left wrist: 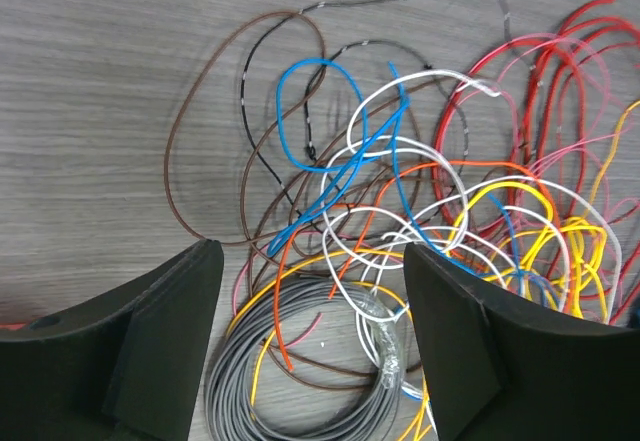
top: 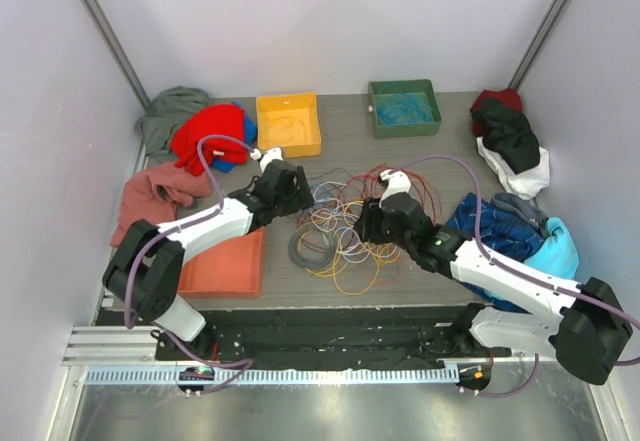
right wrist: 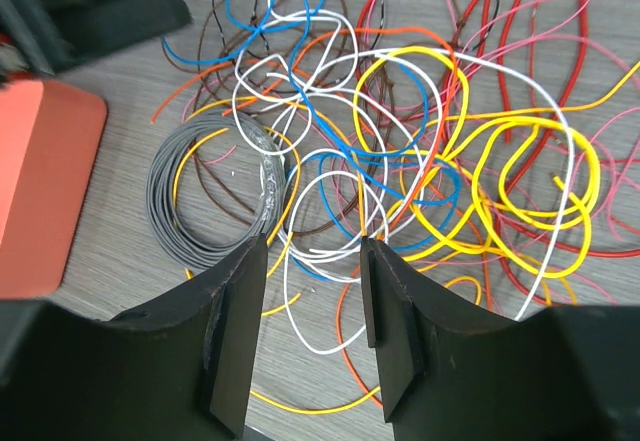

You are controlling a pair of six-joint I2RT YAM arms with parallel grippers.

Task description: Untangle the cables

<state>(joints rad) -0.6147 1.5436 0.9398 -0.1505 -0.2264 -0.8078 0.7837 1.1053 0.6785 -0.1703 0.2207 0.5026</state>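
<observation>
Item: the cables (top: 345, 229), a loose tangle of thin wires in red, orange, yellow, blue, white, pink, brown and black, lying on the grey wood-grain table (top: 345, 131) at mid-table between the two arms. Included: a grey coil (top: 303, 251), wound in tight turns with a clear wrap on one side, at the near left edge of the tangle and crossed by orange and yellow strands. In the left wrist view the cables (left wrist: 420, 211) spread ahead of the fingers, brown and black loops to the left, red and pink to the right, the grey coil (left wrist: 300, 391) below the gap. In the right wrist view the cables (right wrist: 400, 141) fill the field, yellow loops to the right, the grey coil (right wrist: 200, 201) to the left. Tools: left gripper (top: 303, 199), jaws wide apart and holding nothing, above the tangle's left edge, also seen (left wrist: 312, 261); right gripper (top: 368, 223), jaws parted with white wire lying on the table below the gap, nothing clamped, over the tangle's right side, also seen (right wrist: 312, 249). Surroundings: orange-red tray (top: 225, 266) near left; yellow bin (top: 288, 124) and green bin (top: 404, 108) at the far edge, bluish strands in the latter; red cloth (top: 210, 136), grey cloth (top: 170, 111), pink cloth (top: 150, 196) at left; blue cloth (top: 500, 221) and black cloth (top: 510, 131) at right.
</observation>
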